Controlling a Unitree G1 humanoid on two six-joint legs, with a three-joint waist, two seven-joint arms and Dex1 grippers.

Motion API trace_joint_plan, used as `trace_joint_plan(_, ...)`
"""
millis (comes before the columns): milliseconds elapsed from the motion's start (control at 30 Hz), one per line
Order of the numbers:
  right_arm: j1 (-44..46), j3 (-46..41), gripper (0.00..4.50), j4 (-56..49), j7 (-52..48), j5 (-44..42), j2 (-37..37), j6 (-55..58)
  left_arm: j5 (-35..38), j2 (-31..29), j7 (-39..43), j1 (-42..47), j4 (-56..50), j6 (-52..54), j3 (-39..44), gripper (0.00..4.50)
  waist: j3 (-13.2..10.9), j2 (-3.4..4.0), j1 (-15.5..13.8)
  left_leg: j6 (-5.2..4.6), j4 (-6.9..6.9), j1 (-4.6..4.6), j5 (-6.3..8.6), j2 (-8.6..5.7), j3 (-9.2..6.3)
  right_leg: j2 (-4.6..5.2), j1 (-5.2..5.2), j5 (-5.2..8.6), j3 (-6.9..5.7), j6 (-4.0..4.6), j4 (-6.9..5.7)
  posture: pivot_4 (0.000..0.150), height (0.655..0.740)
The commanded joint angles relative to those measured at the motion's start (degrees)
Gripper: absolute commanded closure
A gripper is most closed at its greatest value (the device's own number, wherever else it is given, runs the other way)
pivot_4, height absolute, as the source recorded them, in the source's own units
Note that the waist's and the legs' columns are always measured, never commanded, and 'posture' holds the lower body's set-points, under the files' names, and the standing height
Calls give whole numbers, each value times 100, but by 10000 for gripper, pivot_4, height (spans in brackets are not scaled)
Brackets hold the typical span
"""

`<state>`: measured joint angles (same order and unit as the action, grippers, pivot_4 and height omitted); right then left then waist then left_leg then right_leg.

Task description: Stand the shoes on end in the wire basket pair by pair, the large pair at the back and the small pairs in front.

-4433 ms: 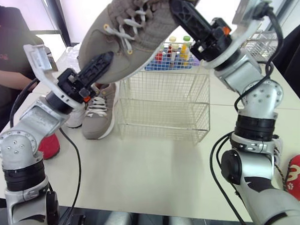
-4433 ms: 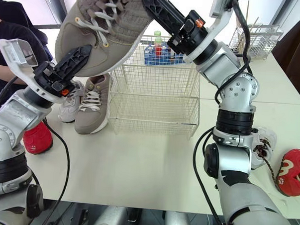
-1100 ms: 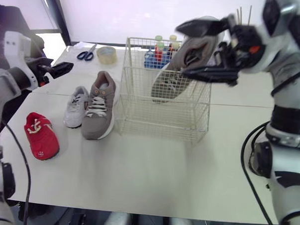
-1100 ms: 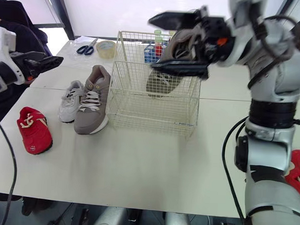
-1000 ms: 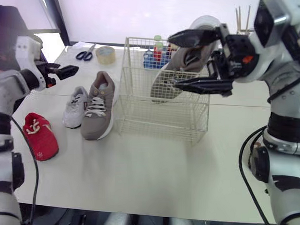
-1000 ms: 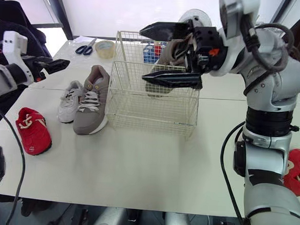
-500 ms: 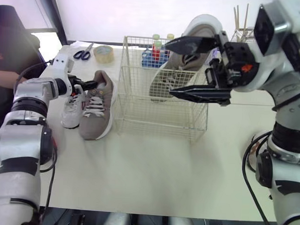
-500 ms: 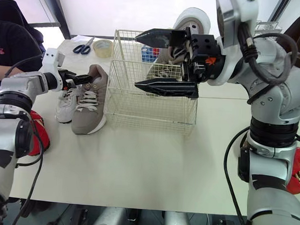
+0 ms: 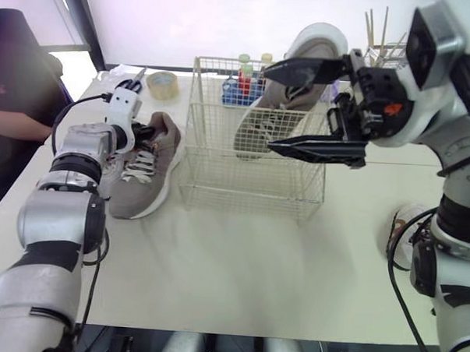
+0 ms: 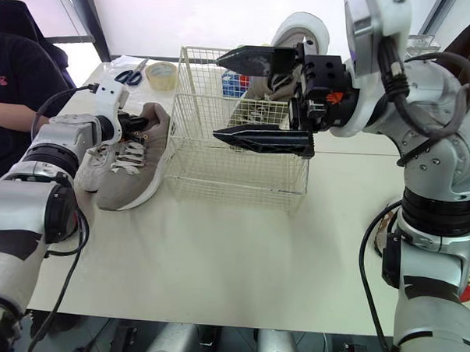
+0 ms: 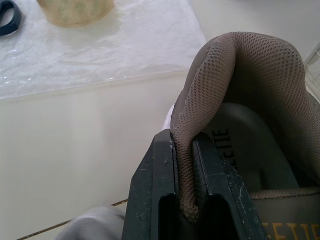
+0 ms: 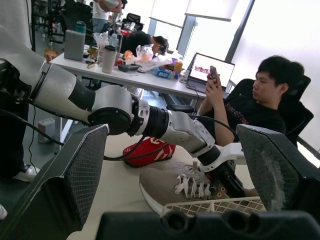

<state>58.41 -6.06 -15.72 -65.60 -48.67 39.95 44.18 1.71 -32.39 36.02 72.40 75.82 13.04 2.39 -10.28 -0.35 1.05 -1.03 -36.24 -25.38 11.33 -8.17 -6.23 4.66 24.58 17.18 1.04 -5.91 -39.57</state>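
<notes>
Bright daylight from the glaring window (image 9: 187, 18) behind, faint soft shadows on the pale table (image 9: 239, 258) beside the wire basket (image 9: 256, 150).

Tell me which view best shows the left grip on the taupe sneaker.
Left wrist view: left gripper jaws pinch the taupe sneaker heel collar. Eye views and right wrist view show the contact from afar.

We see matt mesh cloth on the taupe shoe (image 11: 235, 85), thin pale metal wire in the basket (image 9: 250, 184), a smooth table (image 9: 239, 262).
</notes>
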Motion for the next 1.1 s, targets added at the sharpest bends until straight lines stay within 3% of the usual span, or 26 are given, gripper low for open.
trace_joint_plan(33,30,-101,0,-140,34,-89,95,-75,-30,-92,-152,222,24,-157,214,44598,0,0,-4,0,0,0,0,0,0,0,0,0,0,0,0,1500,7400)
trace_joint_plan(133,41,-72,0,-85,22,-38,75,-131,241,-322,-317,700,-286,-672,577,44598,-6,-10,-6,0,-1,-2,0,0,0,0,1,0,-1,0,0,1500,7400)
trace_joint_plan(233,51,-53,0,-22,14,-20,46,-191,444,-457,-426,1015,-486,-869,884,44598,-35,-71,1,8,-4,-30,-5,1,-5,-1,29,-2,-7,3,-8,1500,7400)
trace_joint_plan(533,193,93,0,209,-15,95,-113,-421,801,-591,-1118,1663,-2632,-2089,1385,44598,-35,-72,-7,5,-14,-55,-3,-1,-1,2,37,-19,-9,-20,14,1500,7400)
trace_joint_plan(767,209,123,0,200,35,138,-112,-492,1086,365,-1550,1929,-3250,-3835,1507,44598,-34,-72,-52,1,-50,-52,-1,-1,-4,0,12,-20,-16,-22,13,1500,7400)
trace_joint_plan(1100,-10,-80,0,-264,491,-65,90,-223,974,1811,-1811,1763,-2900,-5343,1169,44598,-34,-71,-32,-11,-81,-52,6,-2,-2,-1,0,-32,-17,-39,14,1500,7400)
